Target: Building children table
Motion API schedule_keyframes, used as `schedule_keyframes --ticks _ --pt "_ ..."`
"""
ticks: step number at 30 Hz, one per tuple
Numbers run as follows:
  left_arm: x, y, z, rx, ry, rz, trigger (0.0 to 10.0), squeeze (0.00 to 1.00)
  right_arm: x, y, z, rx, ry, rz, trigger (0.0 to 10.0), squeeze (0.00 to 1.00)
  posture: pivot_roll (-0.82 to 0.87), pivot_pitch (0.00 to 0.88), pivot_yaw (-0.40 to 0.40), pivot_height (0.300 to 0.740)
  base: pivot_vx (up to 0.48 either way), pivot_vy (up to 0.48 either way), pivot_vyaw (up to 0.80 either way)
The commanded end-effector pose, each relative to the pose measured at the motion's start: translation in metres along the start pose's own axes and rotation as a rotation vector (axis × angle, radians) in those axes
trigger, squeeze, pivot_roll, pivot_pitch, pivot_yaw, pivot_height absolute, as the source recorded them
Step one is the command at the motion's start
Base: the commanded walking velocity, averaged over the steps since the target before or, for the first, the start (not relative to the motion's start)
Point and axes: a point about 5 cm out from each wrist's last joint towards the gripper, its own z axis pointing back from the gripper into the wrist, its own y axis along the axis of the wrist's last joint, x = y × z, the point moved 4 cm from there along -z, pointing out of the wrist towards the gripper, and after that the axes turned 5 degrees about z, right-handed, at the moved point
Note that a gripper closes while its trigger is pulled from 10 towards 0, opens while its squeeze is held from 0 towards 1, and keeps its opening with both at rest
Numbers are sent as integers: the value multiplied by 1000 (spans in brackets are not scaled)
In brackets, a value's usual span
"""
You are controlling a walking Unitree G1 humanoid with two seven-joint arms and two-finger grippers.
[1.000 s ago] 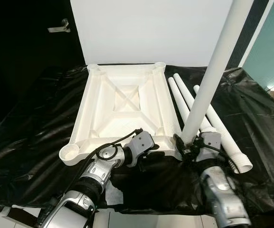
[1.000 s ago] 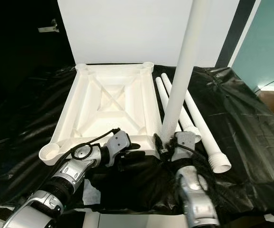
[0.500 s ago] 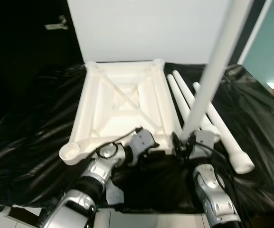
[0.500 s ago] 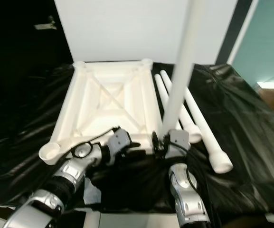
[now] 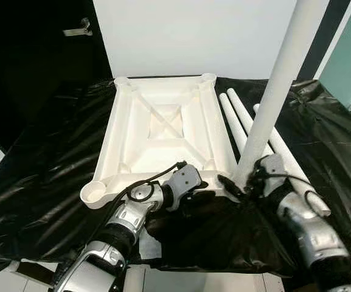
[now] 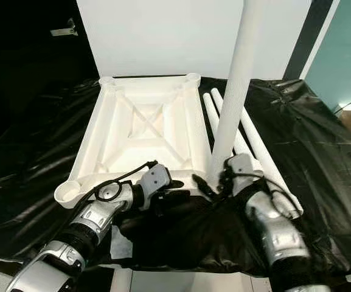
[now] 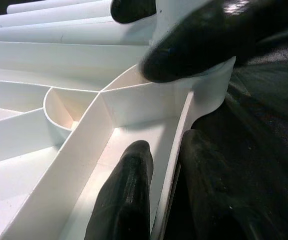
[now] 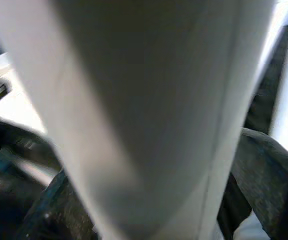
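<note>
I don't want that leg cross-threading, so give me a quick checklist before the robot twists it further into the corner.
1. Right gripper closed around the upright leg: not ok, it is open.
2. Left gripper pinching the near rim of the tabletop, one finger each side: ok.
3. Leg foot at the near right corner socket: ok, though how deeply it is seated: cannot tell.
4. Leg plumb: not ok, it leans slightly to the right.
5. Spare legs lying clear beside the tabletop: ok.
</note>
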Motion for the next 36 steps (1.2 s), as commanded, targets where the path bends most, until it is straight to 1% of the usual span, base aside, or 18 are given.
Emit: schedule_keyframes --ticks 1,2,9,16,18,19,20,21,22,23,24,25,26,27,29,30,35,36 --pt "29 -48 -2 -163 -110 115 10000 0 -8 -7 1 -28 80 -20 6078 0 -26 0 -16 740 0 0 0" --pt "29 -49 -1 -164 -108 116 10000 0 -11 -9 4 -32 112 -16 0 0 -26 0 -16 740 0 0 0" --pt "29 -52 2 -170 -105 117 10000 0 -13 -12 7 -30 167 -9 0 0 -19 0 -13 740 0 0 0" --pt "30 -53 3 -175 -111 115 10000 0 -12 -16 5 -43 170 -17 0 0 -20 0 -10 740 0 0 0" --pt "29 -53 3 -177 -113 112 10000 0 -12 -16 1 -24 124 -63 0 0 -23 0 -11 740 0 0 0" --pt "29 -53 3 -177 -113 112 10000 0 -12 -16 1 -24 124 -63 0 0 -23 0 -11 740 0 0 0" --pt "29 -53 3 -178 -114 111 10000 0 -13 -16 -4 -12 60 -77 0 0 -23 0 -13 740 0 0 0" --pt "29 -53 3 -178 -114 110 10000 0 -12 -21 -10 -20 -63 -96 0 0 -22 0 -12 740 0 0 0" --pt "29 -53 3 -178 -114 110 10000 0 -12 -21 -10 -20 -63 -96 0 0 -22 0 -12 740 0 0 0" --pt "29 -52 3 -178 -115 108 10000 0 -13 -27 -12 -30 -229 -131 0 0 -21 0 -13 740 0 0 0" --pt "29 -52 3 -178 -115 108 10000 0 -13 -27 -12 -30 -229 -131 0 0 -21 0 -13 740 0 0 0" --pt "29 -52 3 -177 -116 107 10000 0 -21 -32 -11 -40 -362 -145 0 0 -14 0 -13 740 0 0 0" --pt "29 -52 3 -176 -116 106 10000 0 -31 -34 -10 -41 -438 -162 0 0 -15 0 -12 740 0 0 0" --pt "29 -52 3 -176 -116 106 10000 0 -31 -34 -10 -41 -438 -162 0 0 -15 0 -12 740 0 0 0" --pt "30 -52 3 -178 -116 106 10000 0 -44 -35 -9 -33 -486 -166 0 0 -13 0 -6 740 0 0 0" --pt "30 -53 3 -180 -119 106 10000 0 -45 -38 -8 -41 -510 -173 0 0 -13 0 -3 740 0 0 0" --pt "31 -54 4 -184 -126 107 10000 0 -39 -39 -6 -39 -565 -167 0 0 -16 0 4 740 0 0 0" --pt "31 -54 5 -186 -127 105 10000 0 -35 -35 -5 -22 -600 -163 0 0 -17 0 8 740 0 0 0"
